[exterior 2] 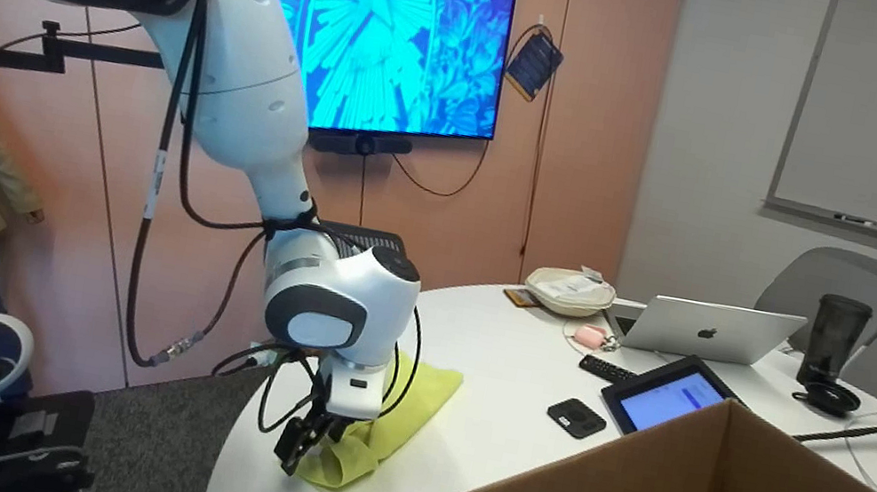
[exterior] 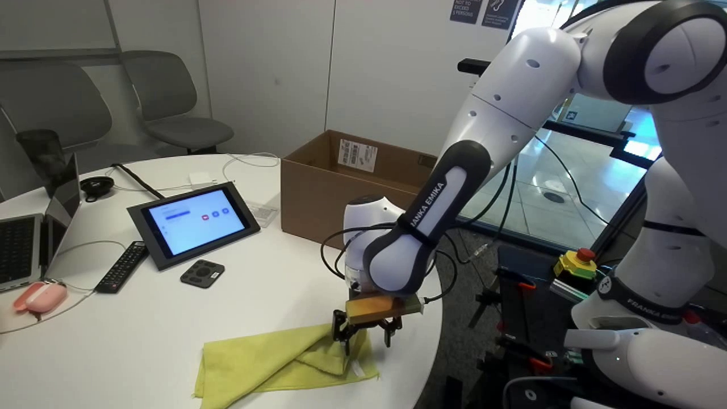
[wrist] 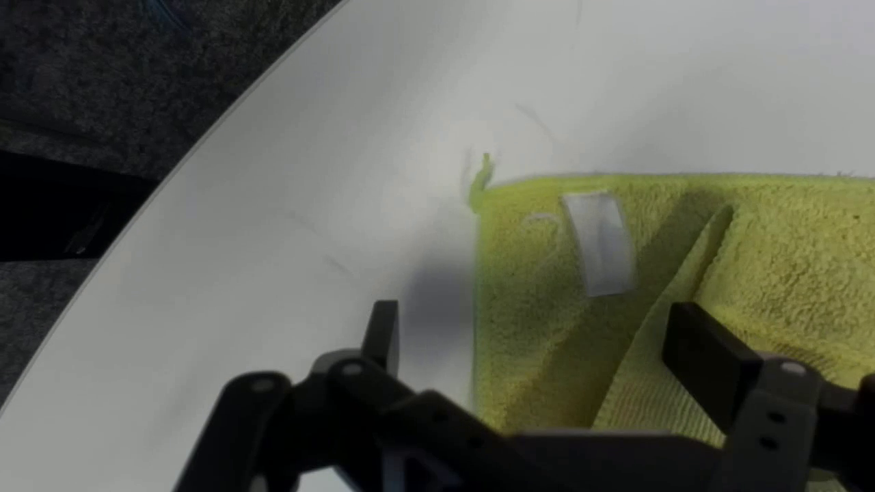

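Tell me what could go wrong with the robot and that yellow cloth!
The cloth might slip: the open gripper has one finger by a fold and one over bare table, so shutting might pinch only a loose bit.
Going lower, the finger beside the cloth could bump the hard table.
A black cable hangs in a loop from the arm, so it might snag on something.

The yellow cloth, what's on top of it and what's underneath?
A white tag shows near one corner of the yellow cloth, and the open pincer is partly over or against the cloth. Beneath is the white table; anything else underneath would be hidden from view.
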Controlling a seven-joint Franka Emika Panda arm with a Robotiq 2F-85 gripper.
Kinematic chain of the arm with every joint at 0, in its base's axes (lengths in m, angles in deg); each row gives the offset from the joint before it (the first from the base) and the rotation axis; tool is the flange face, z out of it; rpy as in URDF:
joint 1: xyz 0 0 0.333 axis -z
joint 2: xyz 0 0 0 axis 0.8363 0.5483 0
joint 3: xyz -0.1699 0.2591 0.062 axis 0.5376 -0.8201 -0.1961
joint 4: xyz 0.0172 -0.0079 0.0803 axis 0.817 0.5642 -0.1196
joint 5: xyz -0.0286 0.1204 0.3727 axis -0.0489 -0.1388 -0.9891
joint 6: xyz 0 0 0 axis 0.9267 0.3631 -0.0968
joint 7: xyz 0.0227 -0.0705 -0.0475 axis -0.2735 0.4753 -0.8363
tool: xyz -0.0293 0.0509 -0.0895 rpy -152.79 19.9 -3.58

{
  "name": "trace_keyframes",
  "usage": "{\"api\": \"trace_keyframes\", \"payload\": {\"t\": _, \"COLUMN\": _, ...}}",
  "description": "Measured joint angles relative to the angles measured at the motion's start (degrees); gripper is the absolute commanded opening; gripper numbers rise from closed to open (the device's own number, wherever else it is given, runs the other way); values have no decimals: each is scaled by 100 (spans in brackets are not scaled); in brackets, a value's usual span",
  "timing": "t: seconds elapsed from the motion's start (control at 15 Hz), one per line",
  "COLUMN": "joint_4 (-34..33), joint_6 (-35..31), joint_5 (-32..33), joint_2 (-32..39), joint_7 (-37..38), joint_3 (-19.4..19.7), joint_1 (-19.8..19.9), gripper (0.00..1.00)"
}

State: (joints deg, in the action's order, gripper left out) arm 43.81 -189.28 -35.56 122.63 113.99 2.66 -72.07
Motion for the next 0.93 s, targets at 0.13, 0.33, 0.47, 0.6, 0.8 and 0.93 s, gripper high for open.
{"api": "trace_keyframes", "payload": {"t": 0.13, "joint_4": -47, "joint_6": -38, "joint_5": 0, "joint_2": 90, "joint_7": 18, "joint_3": 7, "joint_1": 33, "gripper": 100}}
{"api": "trace_keyframes", "payload": {"t": 0.33, "joint_4": -98, "joint_6": -84, "joint_5": 0, "joint_2": 133, "joint_7": 55, "joint_3": 51, "joint_1": 36, "gripper": 100}}
{"api": "trace_keyframes", "payload": {"t": 0.47, "joint_4": -133, "joint_6": -82, "joint_5": 16, "joint_2": 150, "joint_7": 96, "joint_3": 89, "joint_1": 28, "gripper": 100}}
{"api": "trace_keyframes", "payload": {"t": 0.6, "joint_4": -170, "joint_6": -76, "joint_5": 34, "joint_2": 203, "joint_7": 143, "joint_3": 105, "joint_1": 15, "gripper": 86}}
{"api": "trace_keyframes", "payload": {"t": 0.8, "joint_4": -181, "joint_6": -76, "joint_5": 38, "joint_2": 288, "joint_7": 207, "joint_3": 106, "joint_1": -29, "gripper": 70}}
{"api": "trace_keyframes", "payload": {"t": 0.93, "joint_4": -193, "joint_6": -75, "joint_5": 38, "joint_2": 289, "joint_7": 258, "joint_3": 105, "joint_1": -52, "gripper": 65}}
